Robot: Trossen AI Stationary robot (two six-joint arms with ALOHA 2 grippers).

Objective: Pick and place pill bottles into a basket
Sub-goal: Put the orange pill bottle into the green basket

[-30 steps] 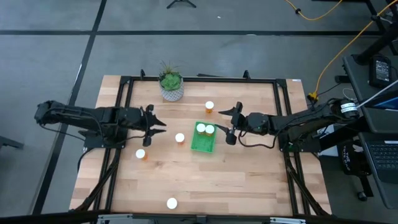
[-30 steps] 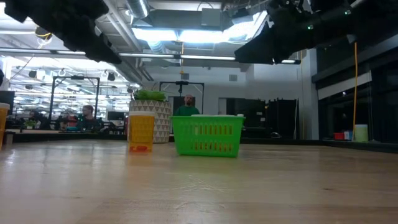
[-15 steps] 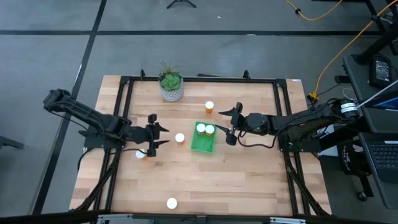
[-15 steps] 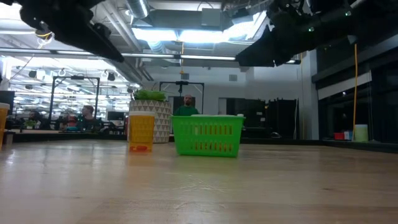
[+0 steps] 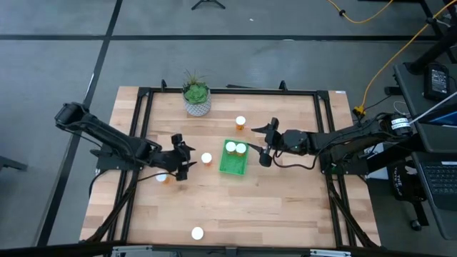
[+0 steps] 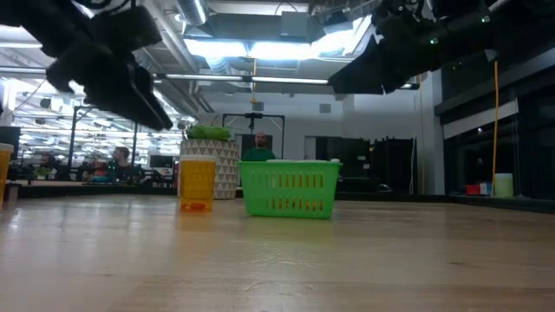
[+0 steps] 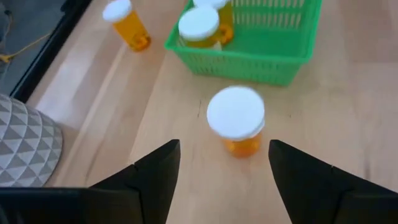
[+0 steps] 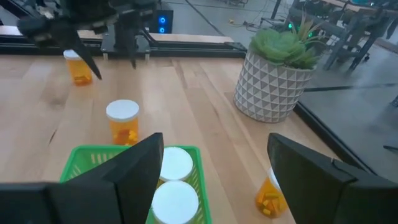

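The green basket (image 5: 233, 162) stands mid-table with two white-capped orange pill bottles (image 5: 235, 148) inside; it also shows in the low view (image 6: 289, 188). A loose bottle (image 5: 206, 158) stands upright just left of the basket. My left gripper (image 5: 187, 158) is open, above the table, its fingers on either side of the line to that bottle (image 7: 236, 119) without touching it. More bottles stand at the left (image 5: 162, 177), the far middle (image 5: 240, 122) and the near edge (image 5: 197, 233). My right gripper (image 5: 263, 143) is open above the basket's right side, empty.
A white patterned pot with a green plant (image 5: 196, 98) stands at the far left of the table. A black frame (image 5: 228, 91) runs round the table's edges. Bare wood lies between the basket and the near edge.
My left gripper has moved toward the table's right and near edges and come down, opening as it nears the loose bottle left of the basket. My right gripper has stayed still. No bottle has moved.
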